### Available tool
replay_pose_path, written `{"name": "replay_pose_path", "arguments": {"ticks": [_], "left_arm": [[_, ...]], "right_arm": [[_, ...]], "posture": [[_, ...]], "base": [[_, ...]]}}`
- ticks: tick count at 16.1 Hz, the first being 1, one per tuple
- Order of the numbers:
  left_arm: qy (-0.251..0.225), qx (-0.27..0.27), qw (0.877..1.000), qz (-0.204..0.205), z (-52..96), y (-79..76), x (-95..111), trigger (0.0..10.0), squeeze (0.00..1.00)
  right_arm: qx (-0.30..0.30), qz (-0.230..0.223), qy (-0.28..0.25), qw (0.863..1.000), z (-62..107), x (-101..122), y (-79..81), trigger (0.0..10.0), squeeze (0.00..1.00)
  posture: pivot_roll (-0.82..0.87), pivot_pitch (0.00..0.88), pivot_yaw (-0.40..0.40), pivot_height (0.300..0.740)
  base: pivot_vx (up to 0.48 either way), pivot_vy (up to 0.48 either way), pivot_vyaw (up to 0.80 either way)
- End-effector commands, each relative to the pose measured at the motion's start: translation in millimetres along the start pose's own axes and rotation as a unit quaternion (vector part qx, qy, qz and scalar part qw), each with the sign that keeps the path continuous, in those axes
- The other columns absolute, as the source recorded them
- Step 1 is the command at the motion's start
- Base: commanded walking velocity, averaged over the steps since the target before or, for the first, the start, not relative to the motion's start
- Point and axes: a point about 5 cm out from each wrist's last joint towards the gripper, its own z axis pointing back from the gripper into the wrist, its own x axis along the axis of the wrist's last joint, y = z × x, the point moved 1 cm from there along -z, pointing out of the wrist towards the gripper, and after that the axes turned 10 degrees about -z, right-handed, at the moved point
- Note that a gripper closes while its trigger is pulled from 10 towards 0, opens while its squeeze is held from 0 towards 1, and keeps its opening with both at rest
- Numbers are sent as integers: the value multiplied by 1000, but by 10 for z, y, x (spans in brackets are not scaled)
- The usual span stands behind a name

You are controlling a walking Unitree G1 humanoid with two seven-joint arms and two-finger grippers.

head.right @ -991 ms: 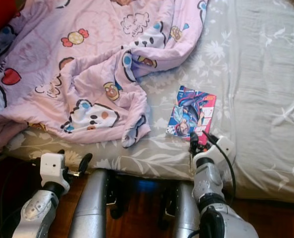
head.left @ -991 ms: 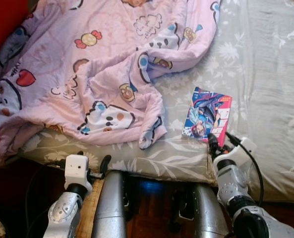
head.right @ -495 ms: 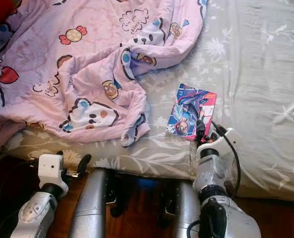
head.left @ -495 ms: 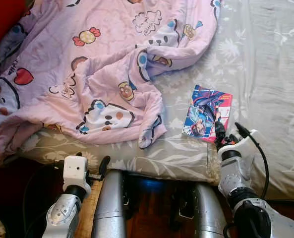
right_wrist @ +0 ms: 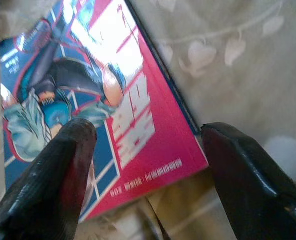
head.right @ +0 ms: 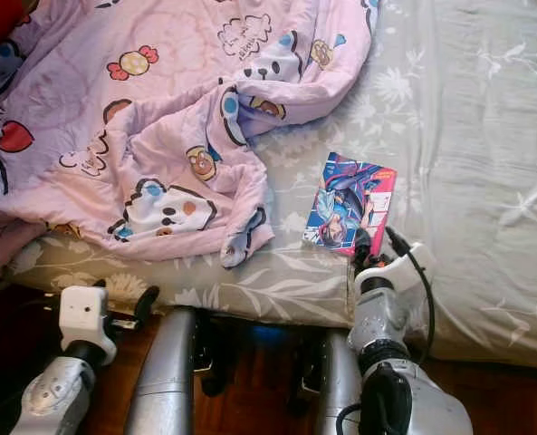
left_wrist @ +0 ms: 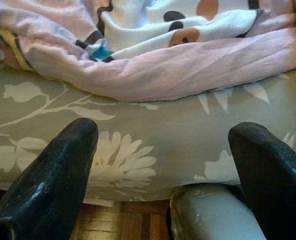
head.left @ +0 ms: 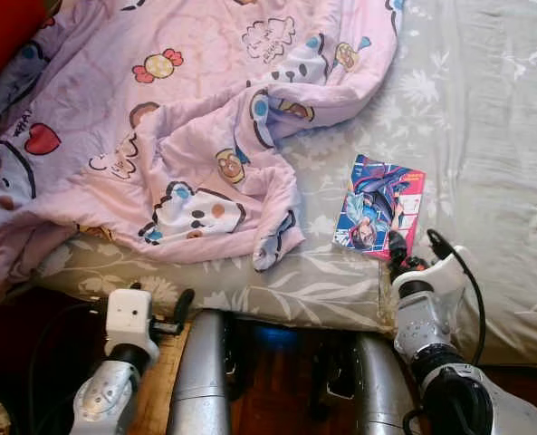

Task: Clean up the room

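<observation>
A comic book with a blue and pink cover lies flat on the grey floral bed sheet, near the bed's front edge. My right gripper is open at the book's near right corner. In the right wrist view one fingertip overlaps the book cover and the other sits beside its pink edge. A crumpled pink cartoon blanket covers the bed's left half. My left gripper is open and holds nothing, low at the bed's front edge below the blanket.
The mattress front edge runs across in front of my silver legs. Dark wooden floor shows below. A red surface stands at the far left. The bed's right side is bare sheet.
My right gripper went forward onto the book's near corner, then drew back slightly. The left arm has shifted a little. The book and blanket have not moved.
</observation>
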Motion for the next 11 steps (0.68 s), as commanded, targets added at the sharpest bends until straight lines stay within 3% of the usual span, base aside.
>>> {"name": "replay_pose_path", "arguments": {"ticks": [1, 8, 11], "left_arm": [[22, 4, 1000, 0, 95, 36, -84, 10000, 0], [20, 3, 1000, -7, 153, 49, -40, 10000, 0], [17, 5, 1000, -16, 193, 56, -1, 10000, 0]], "right_arm": [[-33, -10, 19, 999, 83, -119, -173, 10000, 0], [-68, -41, 28, 996, 155, -183, -336, 10000, 0], [-73, -85, 32, 993, 196, -223, -407, 10000, 0]], "posture": [[364, 552, 42, 608], [379, 564, 46, 608], [389, 580, 51, 608]], "base": [[0, 0, 0], [0, 0, 0], [0, 0, 0]]}}
